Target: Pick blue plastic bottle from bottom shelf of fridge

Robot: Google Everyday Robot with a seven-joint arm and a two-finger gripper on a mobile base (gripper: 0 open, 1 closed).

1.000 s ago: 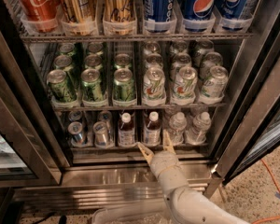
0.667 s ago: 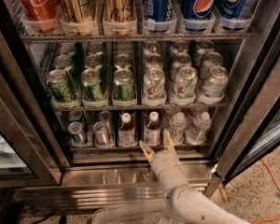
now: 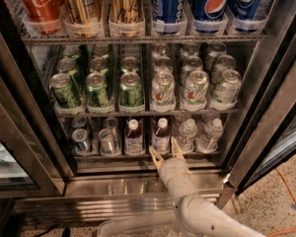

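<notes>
Bottom shelf [image 3: 93, 155]: cans [image 3: 107, 141], bottles [image 3: 134, 137]; end effector [image 3: 163, 147] at front

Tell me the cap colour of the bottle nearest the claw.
White, camera view; the claw sits open just before that bottle.

Dim fridge [image 3: 20, 100] interior, mild blur, glare on the steel base [image 3: 113, 186] just below the gripper [image 3: 163, 146].
</notes>
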